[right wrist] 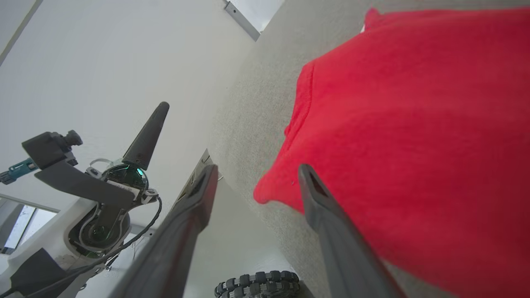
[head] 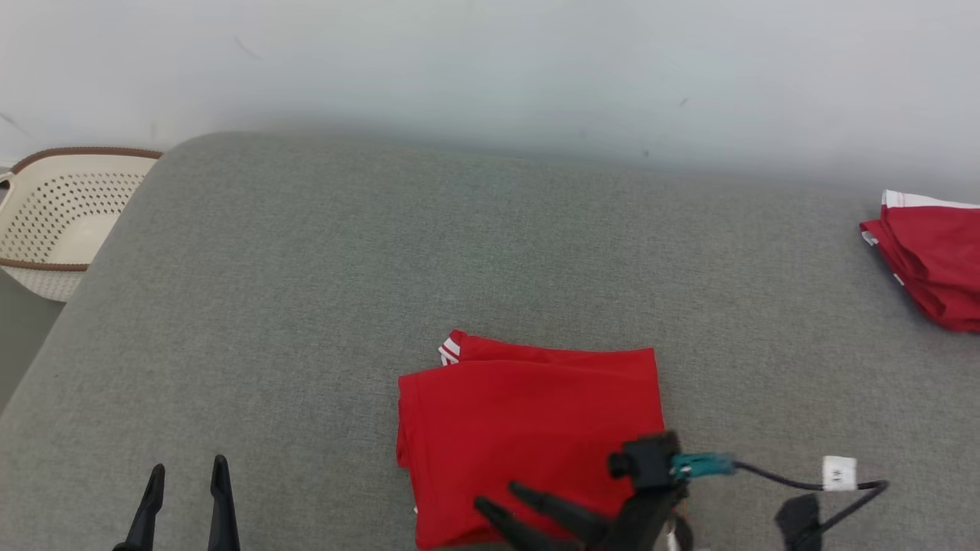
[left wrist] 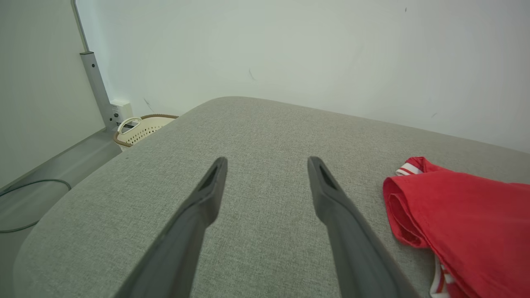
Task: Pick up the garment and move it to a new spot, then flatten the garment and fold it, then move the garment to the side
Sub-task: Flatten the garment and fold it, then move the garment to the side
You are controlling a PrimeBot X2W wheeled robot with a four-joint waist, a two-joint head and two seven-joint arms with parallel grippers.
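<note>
The red garment [head: 528, 428] lies folded into a flat rectangle on the grey cushioned surface [head: 344, 252], with a white-striped cuff poking out at its far left corner. My right gripper [head: 496, 493] hovers open over the garment's near edge, fingers pointing left. In the right wrist view its fingers [right wrist: 257, 167] stand apart at the garment's [right wrist: 414, 124] near corner, and nothing is between them. My left gripper [head: 188, 464] is open at the lower left, well clear of the cloth. In the left wrist view it [left wrist: 267, 159] points across bare surface, with the garment [left wrist: 468, 215] to its right.
A second folded red garment [head: 930, 260] lies at the far right edge. A cream perforated basket [head: 61, 214] stands on the floor beyond the surface's left corner. A white wall backs the surface. A black cable with a white tag [head: 838, 473] hangs off my right wrist.
</note>
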